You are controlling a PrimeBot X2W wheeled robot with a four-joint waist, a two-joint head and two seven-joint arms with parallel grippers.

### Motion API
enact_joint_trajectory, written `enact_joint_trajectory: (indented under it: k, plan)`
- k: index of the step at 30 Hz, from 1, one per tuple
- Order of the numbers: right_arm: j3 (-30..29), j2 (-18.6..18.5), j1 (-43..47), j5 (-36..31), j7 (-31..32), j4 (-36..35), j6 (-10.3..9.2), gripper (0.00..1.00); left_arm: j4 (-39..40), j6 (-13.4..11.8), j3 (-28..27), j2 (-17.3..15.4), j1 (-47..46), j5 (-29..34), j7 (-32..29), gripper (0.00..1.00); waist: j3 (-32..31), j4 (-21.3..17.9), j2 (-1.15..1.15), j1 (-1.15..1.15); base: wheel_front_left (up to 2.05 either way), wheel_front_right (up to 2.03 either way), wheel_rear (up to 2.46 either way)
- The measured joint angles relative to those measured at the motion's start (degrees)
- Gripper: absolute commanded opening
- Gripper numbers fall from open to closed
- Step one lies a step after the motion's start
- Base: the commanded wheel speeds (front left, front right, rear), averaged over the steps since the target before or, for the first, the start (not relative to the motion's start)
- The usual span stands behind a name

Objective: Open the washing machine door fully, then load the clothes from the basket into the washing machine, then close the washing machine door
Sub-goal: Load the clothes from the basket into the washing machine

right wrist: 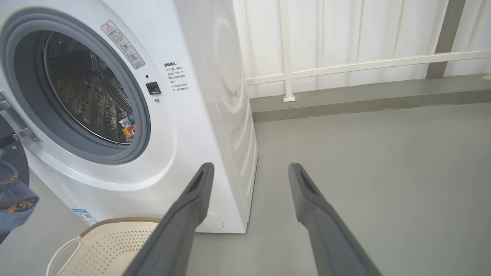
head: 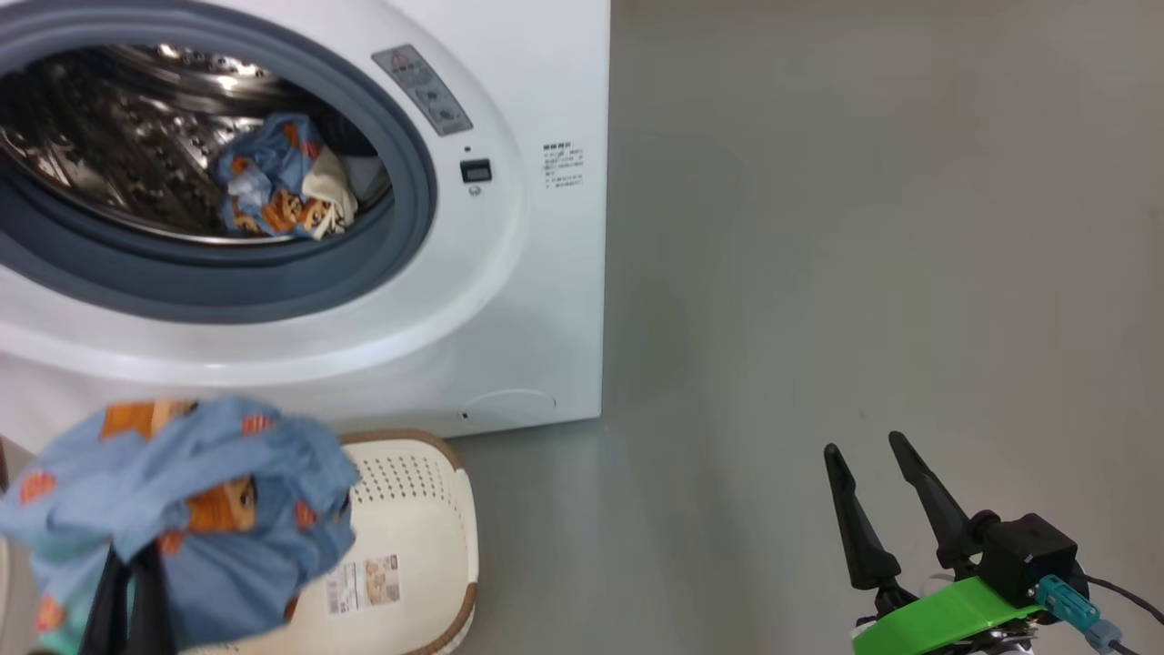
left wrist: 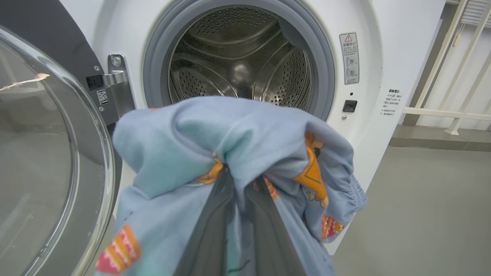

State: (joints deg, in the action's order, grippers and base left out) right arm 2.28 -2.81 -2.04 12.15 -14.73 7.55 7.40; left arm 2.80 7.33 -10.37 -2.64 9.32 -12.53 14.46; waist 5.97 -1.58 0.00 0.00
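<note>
Loading underway: left gripper (head: 132, 582) pinches a blue garment (head: 182, 509) above the basket (head: 427, 509) at 7 o'clock, raised presumably to clear the gasket (head: 418, 182) of the washing machine (head: 509, 300) and join the bundle (head: 273, 182) at 11; right gripper (head: 864, 446) spread, idle at 4.

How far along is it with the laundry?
Done: the door stands open and one garment lies in the drum. In hand: the left gripper is shut on a second garment before the opening. The basket looks empty where visible. Left: drop this in, shut the door. The right gripper is open.
</note>
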Motion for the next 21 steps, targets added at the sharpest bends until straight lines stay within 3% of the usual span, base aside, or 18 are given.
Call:
enact_joint_trajectory:
  k: [7, 21]
  plan:
    - [1.1, 0.0, -0.9, 0.5, 0.0, -0.7, 0.00, 1.00, -2.4, 0.0, 1.5, -1.3, -9.0, -2.0, 0.0, 0.00, 3.9, 0.1, 0.00, 0.00, 0.00, 0.00, 0.00]
    - [2.7, 0.0, -4.5, 0.8, 0.0, -3.4, 0.00, 1.00, -10.0, 0.0, 3.8, -8.9, -28.8, -5.4, 0.0, 0.00, 14.0, -2.2, 0.00, 0.00, 0.00, 0.00, 0.00]
